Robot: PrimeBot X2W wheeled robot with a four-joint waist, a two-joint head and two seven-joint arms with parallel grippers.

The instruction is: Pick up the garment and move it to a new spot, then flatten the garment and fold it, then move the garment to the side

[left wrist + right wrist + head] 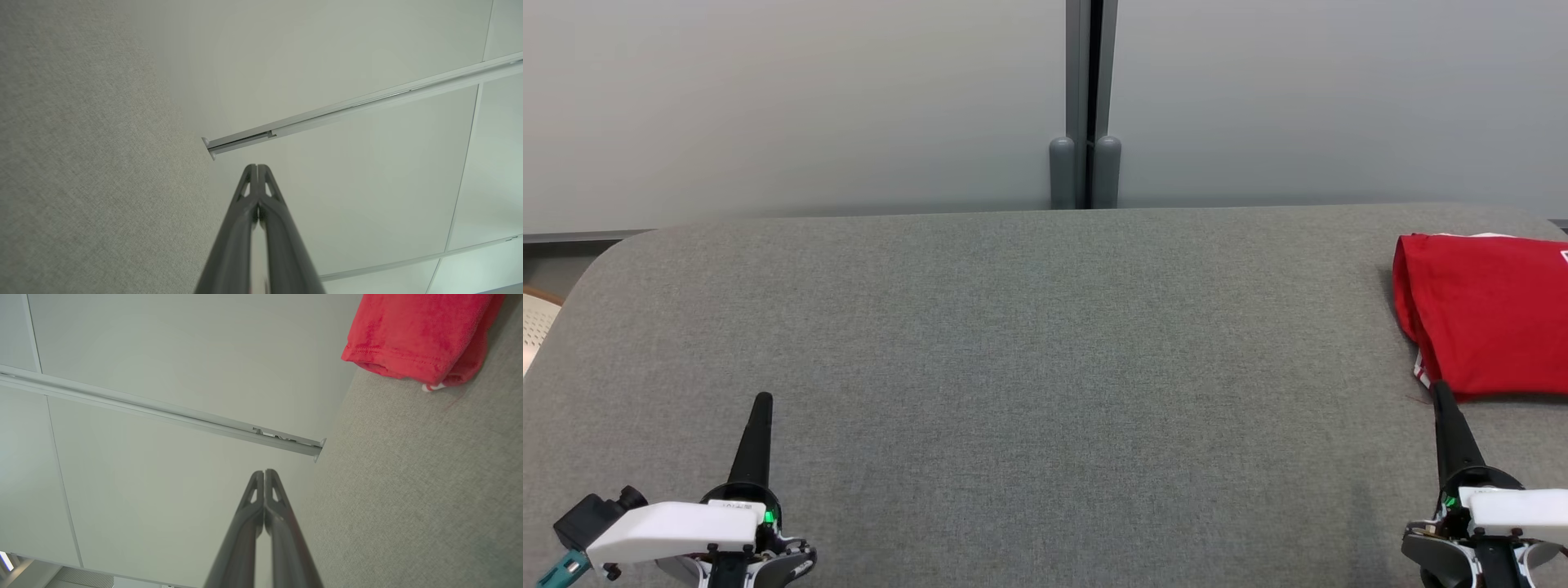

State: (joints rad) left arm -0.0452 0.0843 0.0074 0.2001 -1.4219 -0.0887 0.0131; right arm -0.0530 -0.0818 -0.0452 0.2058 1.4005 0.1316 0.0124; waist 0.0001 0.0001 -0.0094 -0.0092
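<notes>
The garment (1486, 310) is a red piece of clothing with white trim, folded into a compact stack at the right edge of the grey table (1029, 343); the frame cuts off its right part. In the right wrist view the garment (416, 330) lies at the upper right. My right gripper (1439, 388) is shut and empty, its tip just short of the garment's near edge, and its fingers (264, 473) are pressed together. My left gripper (762, 398) rests at the lower left, shut with nothing in it, far from the garment. The left wrist view shows those fingers (257, 167) closed.
A pale wall with a grey vertical post (1086, 106) stands right behind the table's far edge. A perforated white chair (538, 327) pokes in at the far left beside the table's rounded corner.
</notes>
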